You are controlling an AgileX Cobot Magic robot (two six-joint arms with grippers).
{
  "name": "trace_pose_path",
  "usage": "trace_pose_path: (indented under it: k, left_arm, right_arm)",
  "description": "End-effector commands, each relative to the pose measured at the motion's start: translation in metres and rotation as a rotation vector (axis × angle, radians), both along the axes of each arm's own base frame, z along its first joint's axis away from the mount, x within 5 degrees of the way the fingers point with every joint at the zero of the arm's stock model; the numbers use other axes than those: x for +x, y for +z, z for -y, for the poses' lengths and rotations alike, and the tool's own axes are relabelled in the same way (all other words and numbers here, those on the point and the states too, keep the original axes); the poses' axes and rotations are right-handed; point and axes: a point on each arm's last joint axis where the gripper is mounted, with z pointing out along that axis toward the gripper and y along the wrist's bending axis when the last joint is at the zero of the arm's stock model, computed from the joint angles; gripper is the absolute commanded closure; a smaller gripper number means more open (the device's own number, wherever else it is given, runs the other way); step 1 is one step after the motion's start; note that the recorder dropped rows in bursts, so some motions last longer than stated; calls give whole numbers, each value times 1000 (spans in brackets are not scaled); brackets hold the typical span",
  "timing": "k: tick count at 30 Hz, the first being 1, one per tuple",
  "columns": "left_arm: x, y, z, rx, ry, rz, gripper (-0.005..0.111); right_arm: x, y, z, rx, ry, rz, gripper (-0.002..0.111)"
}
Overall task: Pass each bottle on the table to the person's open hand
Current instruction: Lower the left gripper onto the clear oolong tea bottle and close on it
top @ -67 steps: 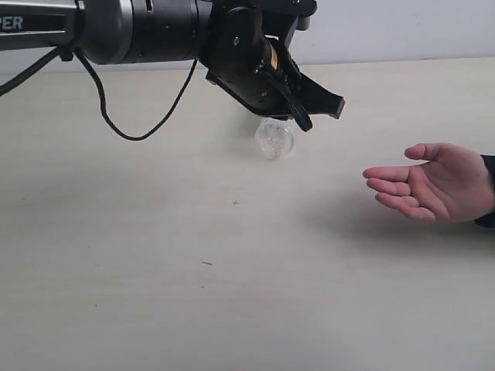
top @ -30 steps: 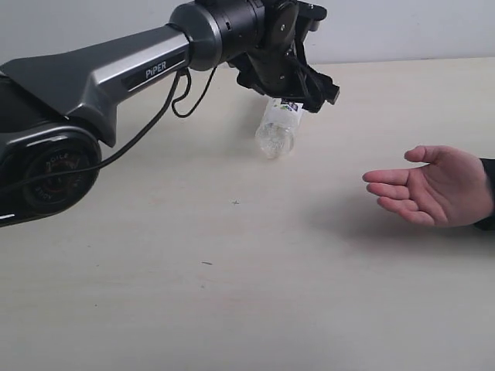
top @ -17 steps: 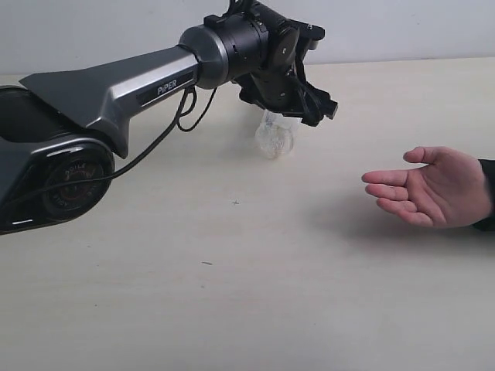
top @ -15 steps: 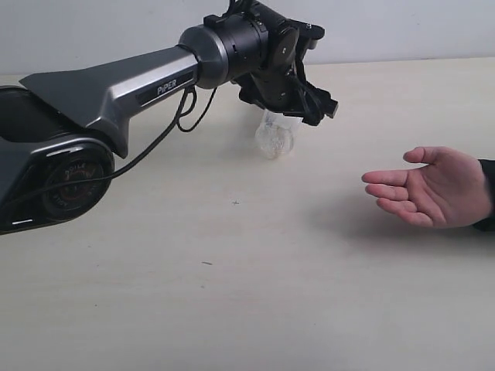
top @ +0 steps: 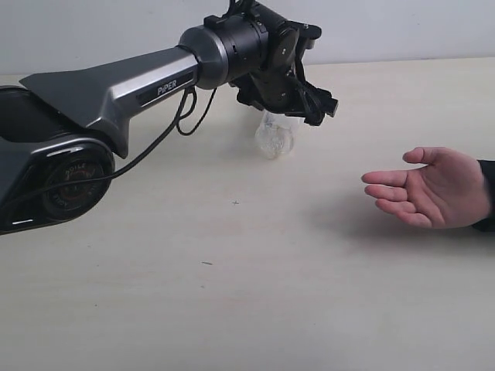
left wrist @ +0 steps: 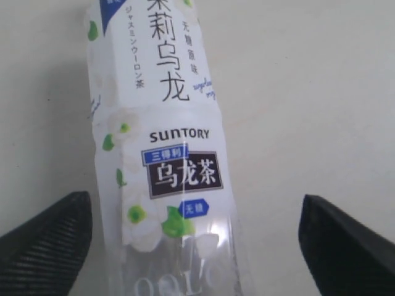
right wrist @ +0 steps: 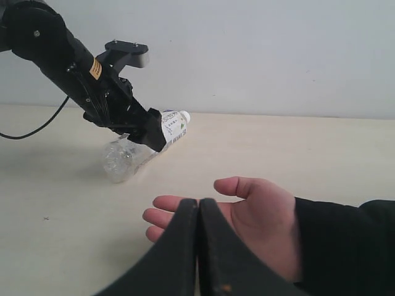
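Near the far edge of a pale cream tabletop [top: 232, 309], clear white-labelled plastic bottle [left wrist: 166, 154] lying flat, black left gripper [left wrist: 196, 243] wide astride it, bare palm-up hand [top: 433, 189] apart, right gripper [right wrist: 199, 246] closed.

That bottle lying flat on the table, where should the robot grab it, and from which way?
Probably around the labelled middle of the bottle, coming straight down from above. It lies on its side on the table, so its round body offers two free sides, and the open left gripper straddles it there.
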Motion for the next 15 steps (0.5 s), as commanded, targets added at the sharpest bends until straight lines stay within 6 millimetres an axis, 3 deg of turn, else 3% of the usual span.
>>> trace_pose_path:
  k: [1,15]
  left_arm:
    - [1,-3,-3,11,12,-5,21]
    - [-1,-13,-5,43,13,-35,21]
  right_arm:
    - [0,0,0,0,2,11,108]
    - [0,0,0,0,2,11,108]
